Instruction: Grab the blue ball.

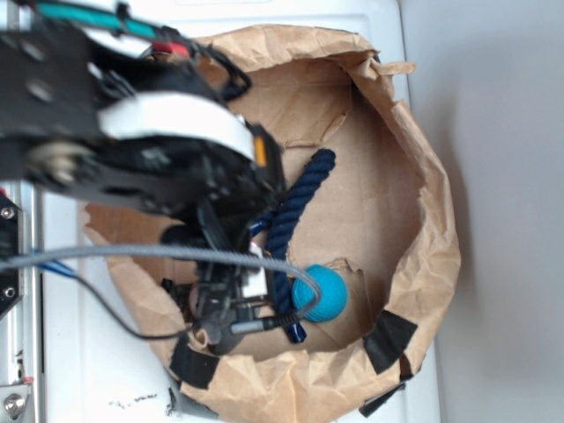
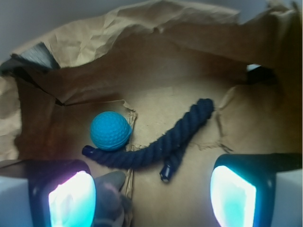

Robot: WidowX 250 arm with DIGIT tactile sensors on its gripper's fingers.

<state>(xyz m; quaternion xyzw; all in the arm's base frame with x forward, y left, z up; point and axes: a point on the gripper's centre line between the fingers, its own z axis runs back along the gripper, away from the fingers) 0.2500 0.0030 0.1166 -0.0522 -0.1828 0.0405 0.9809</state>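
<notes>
The blue ball (image 1: 322, 293) (image 2: 110, 131) is a small teal dimpled sphere on the floor of a brown paper bag (image 1: 430, 211) (image 2: 142, 28). It rests against one end of a dark navy rope (image 1: 298, 207) (image 2: 163, 142). My gripper (image 1: 231, 308) (image 2: 151, 194) hangs inside the bag, open, its glowing fingers (image 2: 71, 201) spread wide with cardboard floor, a rope end and a toy between them. In the wrist view the ball lies ahead of the left finger, beyond the rope. A grey plush toy (image 2: 111, 191) sits right beside the left finger.
The bag's crumpled walls ring the work area closely on all sides. Black tape patches (image 1: 388, 339) hold its lower rim. The bag stands on a white surface (image 1: 79, 352), and a grey cable (image 1: 132, 254) crosses in front of the arm.
</notes>
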